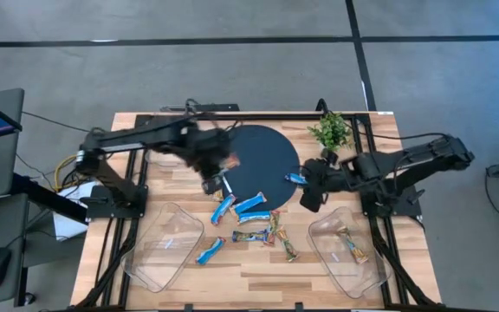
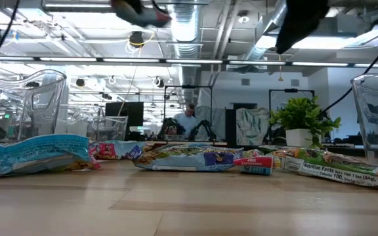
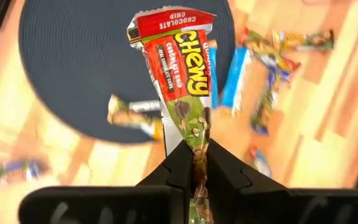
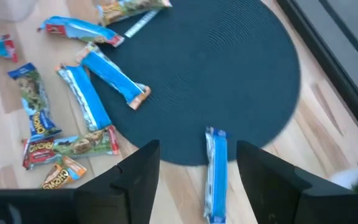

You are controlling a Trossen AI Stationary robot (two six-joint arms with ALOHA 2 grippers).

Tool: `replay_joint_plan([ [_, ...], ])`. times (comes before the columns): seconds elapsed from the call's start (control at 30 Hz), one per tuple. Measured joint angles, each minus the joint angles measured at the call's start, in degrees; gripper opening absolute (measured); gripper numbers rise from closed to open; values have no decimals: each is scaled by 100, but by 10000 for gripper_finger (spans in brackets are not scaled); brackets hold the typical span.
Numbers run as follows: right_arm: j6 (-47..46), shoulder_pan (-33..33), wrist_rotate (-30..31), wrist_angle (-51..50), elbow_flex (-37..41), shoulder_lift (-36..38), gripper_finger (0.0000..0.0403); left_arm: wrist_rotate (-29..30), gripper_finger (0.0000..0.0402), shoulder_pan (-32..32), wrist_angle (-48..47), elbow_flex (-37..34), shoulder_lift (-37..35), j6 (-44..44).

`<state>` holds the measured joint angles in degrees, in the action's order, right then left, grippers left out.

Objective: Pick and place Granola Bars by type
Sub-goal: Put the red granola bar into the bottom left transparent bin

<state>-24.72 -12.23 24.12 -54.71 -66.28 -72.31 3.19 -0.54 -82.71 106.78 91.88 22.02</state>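
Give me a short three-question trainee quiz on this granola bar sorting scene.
1. True or false: the left pincer is shut on a red Chewy bar.
2. The right pincer is open above which item? A) blue bar B) potted plant C) clear tray
3. Fill in: the round mat is dark ____.

Key: 1 true; 2 A; 3 blue.

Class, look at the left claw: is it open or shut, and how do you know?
Shut. In the left wrist view the left claw pinches one end of a red Chewy bar, which hangs above the dark mat.
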Motion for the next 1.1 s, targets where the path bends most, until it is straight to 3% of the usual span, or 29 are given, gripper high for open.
replay_joint_plan([
  [0.17,801,512,-472,437,0,0,204,298,23,788,-747,1,-379,1147],
  [0.47,1169,1264,-1434,344,150,-17,204,350,24,2523,-718,-196,-453,2694],
  [0.67,1141,1527,-1966,189,587,-20,204,300,25,3277,-727,-1187,-458,3930],
  [0.97,1125,1576,-1979,420,1026,-20,204,-568,25,4079,-284,-2904,-462,5889],
  [1.1,1100,1580,-1980,458,1036,-20,205,-583,28,4315,39,-3370,-462,6532],
])
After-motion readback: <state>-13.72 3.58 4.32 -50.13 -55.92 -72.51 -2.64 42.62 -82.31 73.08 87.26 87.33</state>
